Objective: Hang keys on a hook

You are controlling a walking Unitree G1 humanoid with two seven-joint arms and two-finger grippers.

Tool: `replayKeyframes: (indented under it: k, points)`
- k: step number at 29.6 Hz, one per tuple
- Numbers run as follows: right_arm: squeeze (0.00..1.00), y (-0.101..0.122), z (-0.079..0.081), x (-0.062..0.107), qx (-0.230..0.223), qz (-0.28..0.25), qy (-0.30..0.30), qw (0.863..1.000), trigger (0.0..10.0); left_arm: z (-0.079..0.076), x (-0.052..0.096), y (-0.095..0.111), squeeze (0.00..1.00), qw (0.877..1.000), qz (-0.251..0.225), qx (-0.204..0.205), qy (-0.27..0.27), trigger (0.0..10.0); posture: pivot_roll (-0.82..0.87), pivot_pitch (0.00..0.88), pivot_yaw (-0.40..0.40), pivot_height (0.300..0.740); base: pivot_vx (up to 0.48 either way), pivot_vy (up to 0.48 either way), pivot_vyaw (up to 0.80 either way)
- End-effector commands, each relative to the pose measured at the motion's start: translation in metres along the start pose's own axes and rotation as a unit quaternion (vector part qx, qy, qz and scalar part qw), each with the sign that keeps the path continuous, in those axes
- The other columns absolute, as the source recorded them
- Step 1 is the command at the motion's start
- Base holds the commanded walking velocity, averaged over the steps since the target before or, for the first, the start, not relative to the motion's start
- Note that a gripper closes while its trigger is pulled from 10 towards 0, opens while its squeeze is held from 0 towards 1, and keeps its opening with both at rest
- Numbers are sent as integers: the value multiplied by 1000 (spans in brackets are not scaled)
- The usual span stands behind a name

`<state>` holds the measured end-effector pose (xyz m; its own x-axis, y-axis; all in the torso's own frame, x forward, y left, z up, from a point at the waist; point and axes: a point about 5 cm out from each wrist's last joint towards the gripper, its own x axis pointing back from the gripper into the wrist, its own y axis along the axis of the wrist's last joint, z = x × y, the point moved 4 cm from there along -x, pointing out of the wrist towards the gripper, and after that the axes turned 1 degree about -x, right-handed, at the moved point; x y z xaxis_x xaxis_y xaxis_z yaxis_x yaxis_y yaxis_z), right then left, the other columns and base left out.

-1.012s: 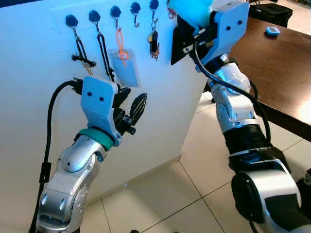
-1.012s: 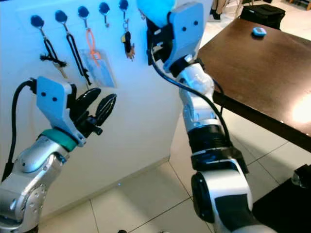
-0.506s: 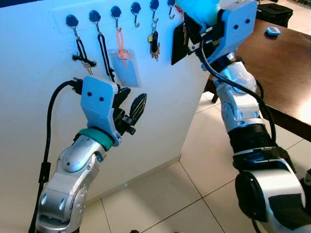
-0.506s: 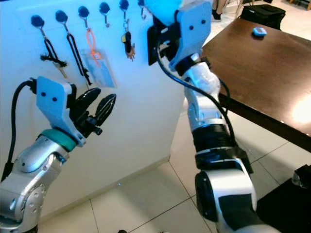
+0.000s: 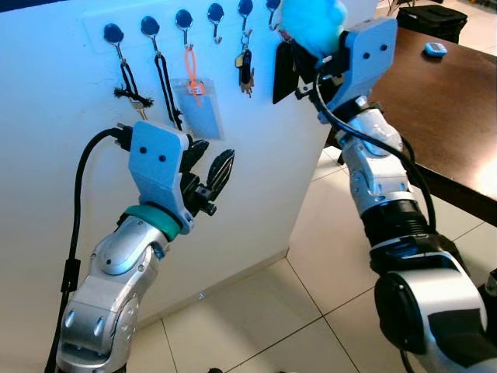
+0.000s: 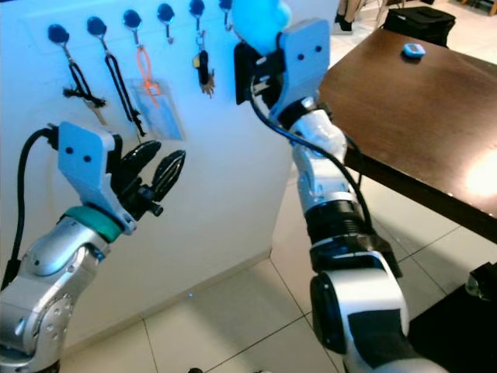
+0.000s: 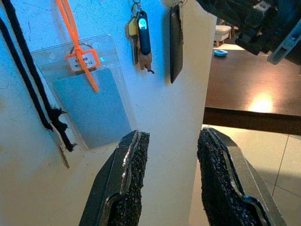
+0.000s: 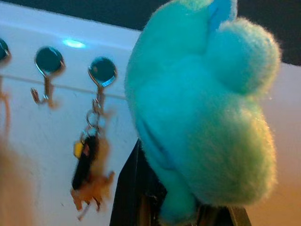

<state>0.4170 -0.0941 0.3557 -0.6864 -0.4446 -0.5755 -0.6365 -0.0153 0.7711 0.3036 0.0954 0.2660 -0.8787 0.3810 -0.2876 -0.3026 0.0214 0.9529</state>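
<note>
white wall panel (image 5: 256,171) with a row of round-capped hooks (image 5: 183,19) along its top. from the robot's left: two hooks each carrying a black cord (image 5: 165,85); one with an orange strap and clear badge holder (image 5: 200,107); one bare hook (image 5: 217,15); one with a bunch of keys and a dark fob (image 5: 246,70). a flat black tag (image 7: 176,42) hangs just beside that bunch. dark wooden table (image 5: 435,101) to the right of the panel, a small blue object (image 5: 436,50) on it; pale tiled floor (image 5: 311,295) below.

right gripper (image 5: 299,58) — raised at the panel's upper right end, near the last hooks; a fluffy turquoise plush keychain (image 8: 202,113) sits at its fingers, held in front of the panel. finger spread hidden behind the plush, cannot tell.

left gripper (image 7: 169,179) — held low before the panel, under the badge holder, fingers apart with nothing between them, touching nothing.
</note>
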Motion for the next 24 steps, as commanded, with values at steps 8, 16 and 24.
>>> replayKeyframes:
  k: [8, 16, 24]
  points:
    - [0, 7, 29, -5, -11, -21, 70, 997, 10000, -2, 1, -2, 0, 1000, 6, 2, -1, 10000, -36, 112, 87, 740, 0, 0, 0]
    - [0, -11, 40, 12, -18, 3, 90, 996, 10000, -3, 1, -2, 0, 1000, 6, 4, -2, 10000, -41, 114, 87, 740, 0, 0, 0]
    - [0, -9, 31, 16, -16, 1, 78, 997, 10000, -2, 0, -2, 0, 1000, 5, 4, -3, 10000, -44, 110, 92, 740, 0, 0, 0]
